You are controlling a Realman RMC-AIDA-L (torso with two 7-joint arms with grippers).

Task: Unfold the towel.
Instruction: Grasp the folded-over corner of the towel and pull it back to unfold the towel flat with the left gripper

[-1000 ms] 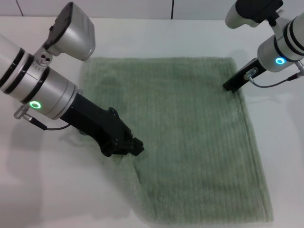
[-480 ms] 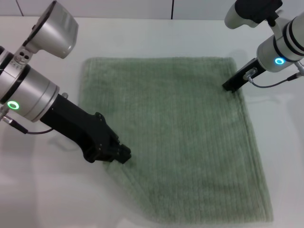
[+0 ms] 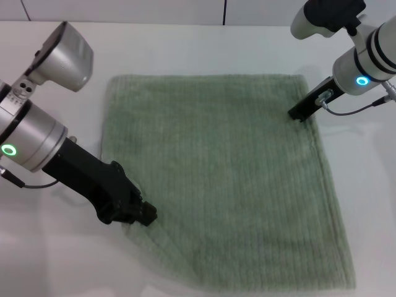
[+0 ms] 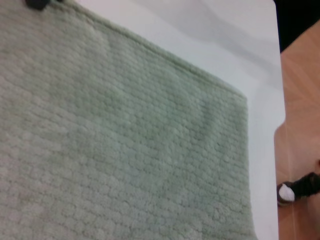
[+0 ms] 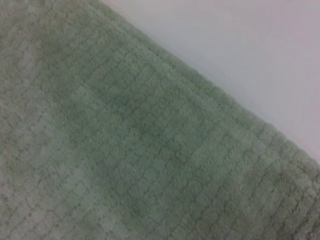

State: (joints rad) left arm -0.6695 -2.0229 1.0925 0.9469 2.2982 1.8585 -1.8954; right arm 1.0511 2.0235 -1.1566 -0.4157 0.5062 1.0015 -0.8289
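The sage-green towel (image 3: 223, 179) lies spread nearly flat on the white table (image 3: 185, 49). My left gripper (image 3: 143, 215) is low at the towel's near-left edge, shut on the cloth there, which is slightly bunched. My right gripper (image 3: 299, 113) is shut at the towel's right edge near the far right corner and touches the cloth. The left wrist view shows the ribbed towel (image 4: 115, 150) with its hemmed edge. The right wrist view is filled by the towel (image 5: 125, 150) and a strip of table.
White table surface surrounds the towel on all sides. In the left wrist view the table edge (image 4: 278, 75) drops to a wooden floor (image 4: 302, 100), where a dark shoe (image 4: 295, 190) shows.
My left gripper has moved left and toward the near edge, dragging the towel's near-left part with it, so the cloth lies wider. The right arm has not moved.
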